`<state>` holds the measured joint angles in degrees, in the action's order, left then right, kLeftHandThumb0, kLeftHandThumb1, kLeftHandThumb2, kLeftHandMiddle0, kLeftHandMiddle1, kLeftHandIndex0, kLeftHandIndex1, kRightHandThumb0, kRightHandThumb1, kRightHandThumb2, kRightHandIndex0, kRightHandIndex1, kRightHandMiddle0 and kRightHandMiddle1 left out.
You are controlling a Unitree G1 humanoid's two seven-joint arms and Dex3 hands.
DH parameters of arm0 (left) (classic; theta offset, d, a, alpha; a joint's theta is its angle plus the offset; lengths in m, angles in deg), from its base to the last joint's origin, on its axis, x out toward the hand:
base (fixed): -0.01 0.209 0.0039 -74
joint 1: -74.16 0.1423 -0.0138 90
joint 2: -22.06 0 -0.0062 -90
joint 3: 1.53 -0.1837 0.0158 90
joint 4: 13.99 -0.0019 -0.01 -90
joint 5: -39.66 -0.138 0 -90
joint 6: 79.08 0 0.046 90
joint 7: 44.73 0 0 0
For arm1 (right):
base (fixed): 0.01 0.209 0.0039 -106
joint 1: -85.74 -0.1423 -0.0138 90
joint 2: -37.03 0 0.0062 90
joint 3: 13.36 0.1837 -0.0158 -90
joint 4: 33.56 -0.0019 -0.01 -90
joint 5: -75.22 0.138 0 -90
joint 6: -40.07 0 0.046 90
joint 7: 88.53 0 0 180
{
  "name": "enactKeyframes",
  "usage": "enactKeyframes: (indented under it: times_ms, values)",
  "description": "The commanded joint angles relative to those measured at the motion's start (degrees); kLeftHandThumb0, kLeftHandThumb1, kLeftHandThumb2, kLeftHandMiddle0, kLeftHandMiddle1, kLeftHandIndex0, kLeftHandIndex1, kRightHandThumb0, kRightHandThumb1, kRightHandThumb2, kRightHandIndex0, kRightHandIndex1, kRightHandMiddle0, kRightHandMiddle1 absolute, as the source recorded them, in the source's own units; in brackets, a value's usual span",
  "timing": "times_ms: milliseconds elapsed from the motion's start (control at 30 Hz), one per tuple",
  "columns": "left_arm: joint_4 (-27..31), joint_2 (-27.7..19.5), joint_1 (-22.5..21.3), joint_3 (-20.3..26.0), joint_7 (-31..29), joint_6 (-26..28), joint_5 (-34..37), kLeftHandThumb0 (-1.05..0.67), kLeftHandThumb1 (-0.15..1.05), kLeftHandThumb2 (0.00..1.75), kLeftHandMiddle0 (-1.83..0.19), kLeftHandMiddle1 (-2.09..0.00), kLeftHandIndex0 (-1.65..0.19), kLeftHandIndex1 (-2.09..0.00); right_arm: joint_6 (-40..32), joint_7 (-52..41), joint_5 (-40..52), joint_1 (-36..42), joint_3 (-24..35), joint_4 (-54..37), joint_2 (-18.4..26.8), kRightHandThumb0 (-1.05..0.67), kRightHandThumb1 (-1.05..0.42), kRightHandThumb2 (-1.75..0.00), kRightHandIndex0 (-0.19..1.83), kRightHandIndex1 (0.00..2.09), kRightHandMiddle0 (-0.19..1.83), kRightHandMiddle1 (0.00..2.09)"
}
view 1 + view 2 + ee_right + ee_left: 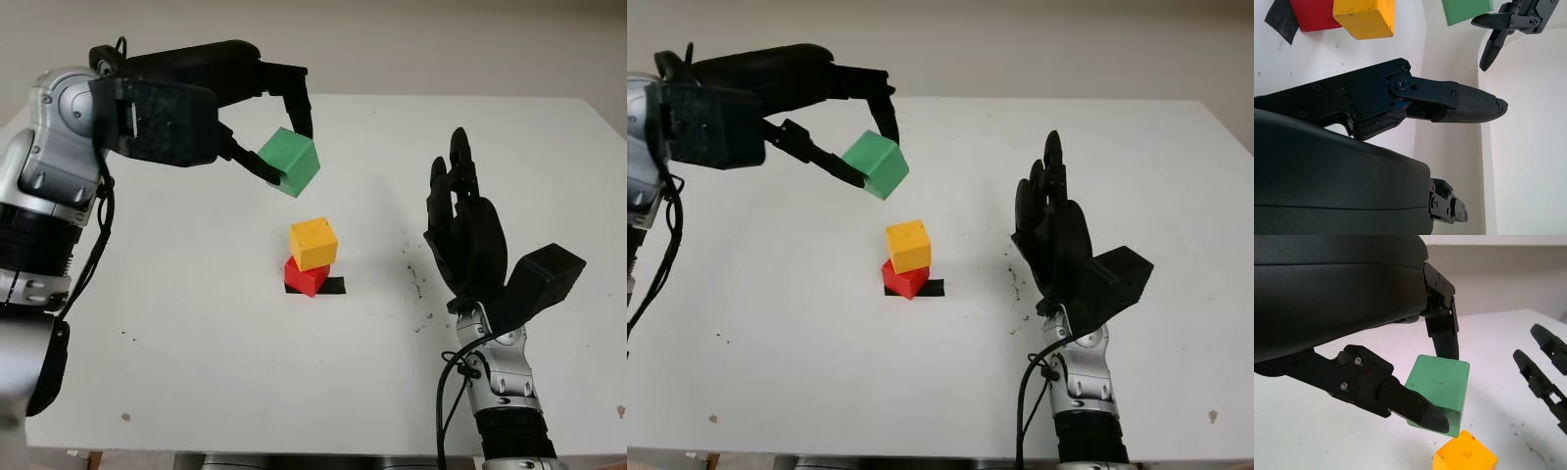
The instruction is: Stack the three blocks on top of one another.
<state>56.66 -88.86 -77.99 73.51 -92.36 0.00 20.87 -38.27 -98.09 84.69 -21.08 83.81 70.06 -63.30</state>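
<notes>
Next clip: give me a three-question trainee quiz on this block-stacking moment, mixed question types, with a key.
1. True or false: the yellow block sits on the red block.
2. Which hand holds the green block? A) left hand B) right hand
3. Fill in: the red block rests on a patch of black ____.

Key: 1 true; 2 A, with the block held in the air above the table, while the right hand is open; 3 tape.

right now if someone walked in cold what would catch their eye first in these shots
The green block first: it is pinched in the left hand and held in the air, up and to the left of the other blocks. Next, the yellow block sitting a little askew on the red block, mid-table beside a black tape mark. The right hand stands open to the right of the stack.
</notes>
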Motion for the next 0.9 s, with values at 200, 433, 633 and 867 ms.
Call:
enactKeyframes:
  times_ms: [200,433,633,867]
  values:
    - [-1.09,2.53,-5.45,-3.06,-2.76,-1.84,-1.98,-0.43,1.03,0.05,-0.21,-0.05,-0.24,-1.57,-0.33,0.59,-0.02,0.38,-0.15,-1.07,-0.59,-0.76,-1.05,-0.58,-0.19,0.0,-0.19,0.03]
    - [-2.34,3.74,-4.5,-3.73,-3.96,-3.96,-1.91,-0.42,1.04,0.09,-0.2,-0.05,-0.22,-1.5,0.53,0.54,-0.47,0.48,-0.41,-0.47,-0.98,-0.75,-1.05,-0.59,-0.19,0.0,-0.19,0.0]
    - [-2.35,3.91,-3.0,-4.71,-3.91,-4.38,-2.86,-0.41,1.03,0.06,-0.22,-0.06,-0.25,-1.52,0.49,0.28,0.09,0.89,-0.11,-0.7,-1.33,-0.76,-1.05,-0.58,-0.19,0.0,-0.19,0.0]
    - [-2.46,3.87,-2.7,-5.51,-3.67,-5.31,-3.83,-0.41,1.03,0.06,-0.2,-0.05,-0.27,-1.5,0.39,0.5,0.1,1.06,-0.12,-1.18,-1.63,-0.74,-1.05,-0.58,-0.19,0.0,-0.19,0.0]
